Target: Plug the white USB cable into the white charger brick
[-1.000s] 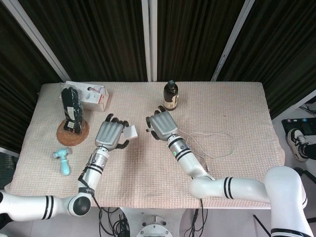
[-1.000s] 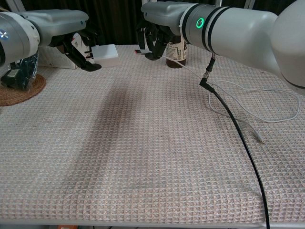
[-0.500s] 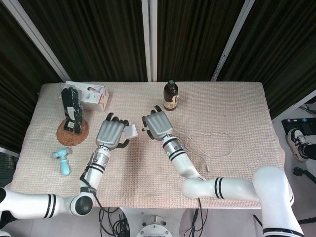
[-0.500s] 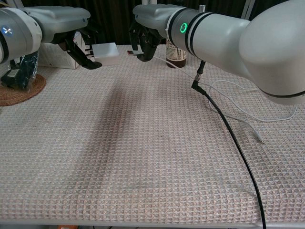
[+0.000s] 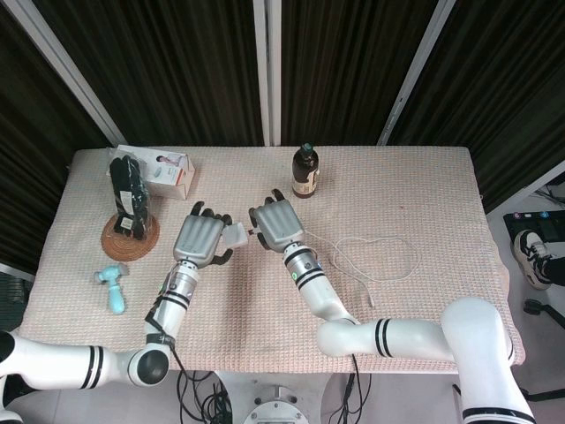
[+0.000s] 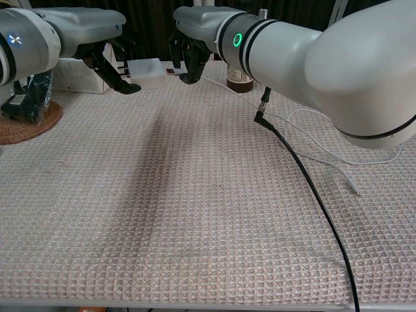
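My left hand holds the white charger brick above the cloth, its free face turned toward the right hand. My right hand pinches the plug end of the white USB cable. The plug tip sits right at the brick's face; whether it is inside the port cannot be told. The rest of the cable trails in loops over the cloth to the right.
A brown bottle stands just behind the right hand. At the back left are a white box, a dark object on a round woven coaster, and a small teal tool. A black wire hangs from the right forearm.
My right hand has moved left with the cable plug, closing the gap to the charger brick. The left hand and brick have stayed nearly still.
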Controlling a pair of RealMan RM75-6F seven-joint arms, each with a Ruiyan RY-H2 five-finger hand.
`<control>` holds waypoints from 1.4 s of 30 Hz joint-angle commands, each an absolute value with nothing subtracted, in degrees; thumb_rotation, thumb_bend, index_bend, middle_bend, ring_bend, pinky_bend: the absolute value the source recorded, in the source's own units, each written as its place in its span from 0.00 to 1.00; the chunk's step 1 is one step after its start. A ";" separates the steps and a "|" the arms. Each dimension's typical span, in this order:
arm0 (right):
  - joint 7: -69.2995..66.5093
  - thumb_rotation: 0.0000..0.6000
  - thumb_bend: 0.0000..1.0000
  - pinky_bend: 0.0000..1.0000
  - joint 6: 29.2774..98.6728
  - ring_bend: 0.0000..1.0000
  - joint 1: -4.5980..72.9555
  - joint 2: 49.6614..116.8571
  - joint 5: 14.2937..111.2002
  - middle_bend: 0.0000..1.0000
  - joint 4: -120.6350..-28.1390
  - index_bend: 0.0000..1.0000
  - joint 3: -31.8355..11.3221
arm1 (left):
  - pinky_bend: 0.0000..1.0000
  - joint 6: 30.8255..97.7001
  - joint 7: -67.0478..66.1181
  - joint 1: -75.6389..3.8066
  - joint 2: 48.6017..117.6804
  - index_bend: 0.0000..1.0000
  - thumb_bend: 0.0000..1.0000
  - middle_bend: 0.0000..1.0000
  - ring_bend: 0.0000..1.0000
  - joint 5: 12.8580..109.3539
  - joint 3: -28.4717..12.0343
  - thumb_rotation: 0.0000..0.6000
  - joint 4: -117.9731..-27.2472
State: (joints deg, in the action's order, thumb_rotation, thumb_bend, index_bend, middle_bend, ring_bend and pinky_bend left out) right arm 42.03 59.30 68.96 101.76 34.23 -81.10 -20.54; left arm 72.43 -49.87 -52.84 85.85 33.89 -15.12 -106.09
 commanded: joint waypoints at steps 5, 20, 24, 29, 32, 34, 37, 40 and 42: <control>42.57 1.00 0.35 0.15 59.30 0.30 69.36 102.24 33.58 0.52 -80.51 0.68 -20.66 | 0.12 72.79 -50.13 -53.41 85.83 0.41 0.33 0.42 0.23 33.17 -14.95 0.86 -106.14; 43.41 1.00 0.35 0.15 59.26 0.30 70.37 103.71 32.37 0.52 -79.38 0.68 -21.25 | 0.12 73.43 -51.03 -54.78 86.19 0.41 0.33 0.42 0.23 31.91 -14.50 0.86 -106.25; 43.54 1.00 0.35 0.15 59.25 0.30 70.56 104.03 32.08 0.52 -78.87 0.68 -21.40 | 0.12 73.61 -51.16 -55.05 86.32 0.41 0.33 0.42 0.23 31.73 -14.40 0.86 -106.25; 43.44 1.00 0.35 0.15 59.05 0.30 70.67 104.34 31.78 0.52 -78.39 0.68 -21.58 | 0.12 74.40 -51.87 -55.44 86.72 0.41 0.33 0.42 0.24 31.66 -14.10 0.87 -105.92; 43.32 1.00 0.35 0.14 59.03 0.30 70.70 104.47 31.67 0.52 -78.28 0.68 -21.73 | 0.12 74.71 -52.36 -55.69 87.02 0.41 0.33 0.42 0.23 31.11 -14.08 0.86 -105.74; 43.29 1.00 0.35 0.14 59.07 0.30 70.73 104.57 31.46 0.52 -78.31 0.68 -21.88 | 0.12 75.06 -52.81 -55.93 87.33 0.41 0.33 0.42 0.23 30.85 -14.09 0.87 -105.44; 43.16 1.00 0.35 0.14 59.24 0.30 70.74 104.81 31.07 0.52 -78.21 0.68 -22.15 | 0.12 75.68 -53.27 -56.19 87.82 0.41 0.33 0.42 0.24 30.67 -14.15 0.86 -105.03; 42.98 1.00 0.35 0.14 59.21 0.30 70.72 105.02 30.48 0.53 -78.11 0.68 -22.44 | 0.12 76.46 -53.87 -56.41 88.37 0.41 0.33 0.42 0.23 30.71 -14.09 0.86 -104.50; 42.85 1.00 0.35 0.14 59.21 0.30 70.71 105.19 30.12 0.53 -77.98 0.68 -22.64 | 0.12 76.68 -54.18 -56.52 88.60 0.41 0.33 0.42 0.23 30.62 -14.07 0.87 -104.34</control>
